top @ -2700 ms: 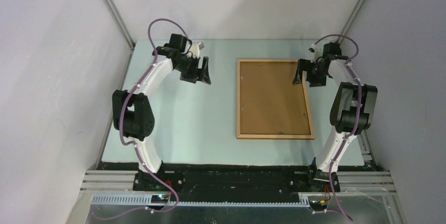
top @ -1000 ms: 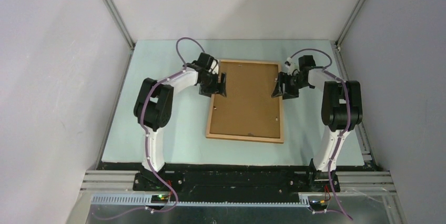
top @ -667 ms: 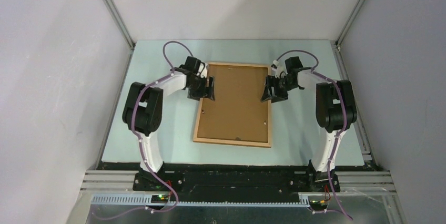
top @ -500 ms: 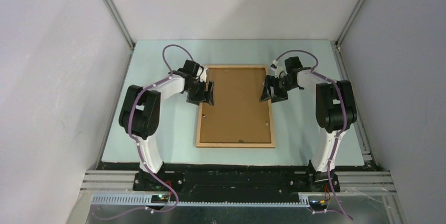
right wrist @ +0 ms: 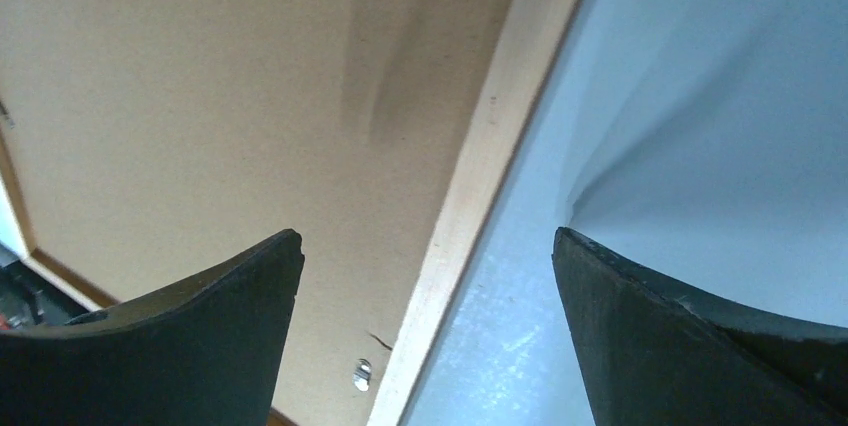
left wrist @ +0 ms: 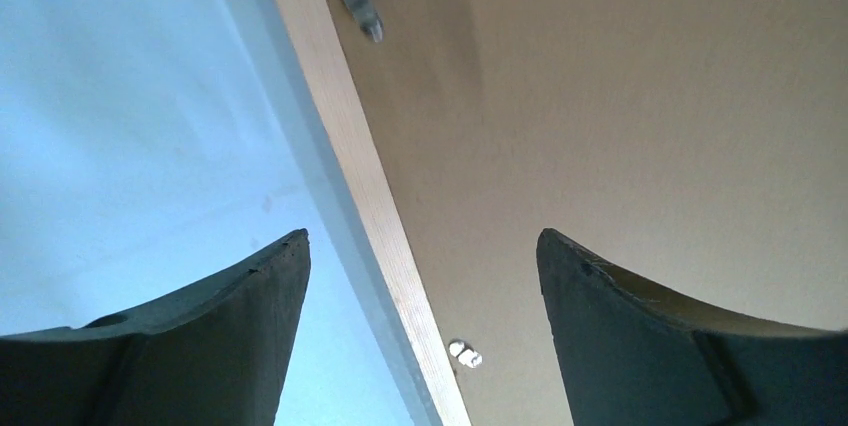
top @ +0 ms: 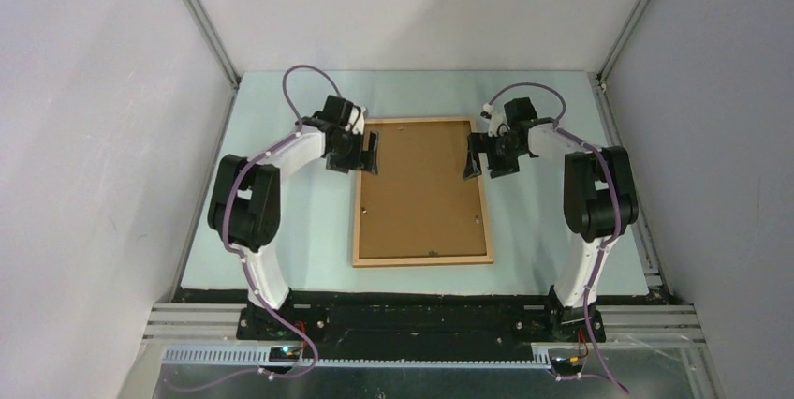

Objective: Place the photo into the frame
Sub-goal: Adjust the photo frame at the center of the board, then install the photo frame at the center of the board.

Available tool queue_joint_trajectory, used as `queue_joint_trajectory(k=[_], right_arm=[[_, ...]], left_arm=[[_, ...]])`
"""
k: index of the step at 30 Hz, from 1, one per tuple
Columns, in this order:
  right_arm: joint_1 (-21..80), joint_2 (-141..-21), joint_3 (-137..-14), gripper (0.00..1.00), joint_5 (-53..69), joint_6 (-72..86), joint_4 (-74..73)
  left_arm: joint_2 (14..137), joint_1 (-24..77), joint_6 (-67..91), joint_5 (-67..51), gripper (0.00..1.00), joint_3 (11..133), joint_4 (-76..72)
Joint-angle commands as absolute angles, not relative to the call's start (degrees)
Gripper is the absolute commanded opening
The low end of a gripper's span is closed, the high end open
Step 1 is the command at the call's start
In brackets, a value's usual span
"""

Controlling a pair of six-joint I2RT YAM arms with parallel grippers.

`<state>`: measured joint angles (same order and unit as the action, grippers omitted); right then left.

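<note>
**Flanked, not gripped**

Your left tool (left wrist: 422,236) stands wide open, gripping nothing, with its fingers astride the left rail of the frame (top: 423,259). Your right tool (right wrist: 428,236) is just as open over the right rail. That placement reads as squaring the frame up, not lifting it. The frame lies back-up in the middle of the worktop (top: 300,230). It is thin pale wood around a plain brown backing board (top: 421,195), with small metal tabs (left wrist: 465,353) at the inner edge. The photo shows in no view.
</note>
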<state>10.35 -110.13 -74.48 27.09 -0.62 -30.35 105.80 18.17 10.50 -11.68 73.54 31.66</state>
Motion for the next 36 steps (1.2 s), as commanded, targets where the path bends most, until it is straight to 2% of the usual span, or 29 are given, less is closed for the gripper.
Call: queue_joint_trajectory(k=[1, 11, 23, 27, 36], right_arm=[[10.32, -105.23, -74.64, 0.99, 20.43, -2.96, -28.53], [9.23, -104.05, -75.19, 1.0, 17.3, -2.64, -29.46], [8.11, -107.37, -75.16, 0.97, 20.52, -1.26, -27.83], [7.81, -107.78, -75.16, 0.96, 22.23, -1.06, -28.02], [7.24, -107.81, -75.17, 0.93, 24.35, -0.9, -29.06]], left_arm=[[108.44, 17.2, 11.2, -4.54, 0.88, 81.02, 30.41], [119.91, 16.95, 15.09, -0.25, 0.82, 93.16, 30.27], [121.27, 16.89, 16.62, -0.32, 0.75, 92.3, 29.92], [121.37, 16.73, 16.87, -0.3, 0.69, 92.04, 29.52], [121.51, 16.57, 17.11, -0.31, 0.5, 92.33, 29.18]])
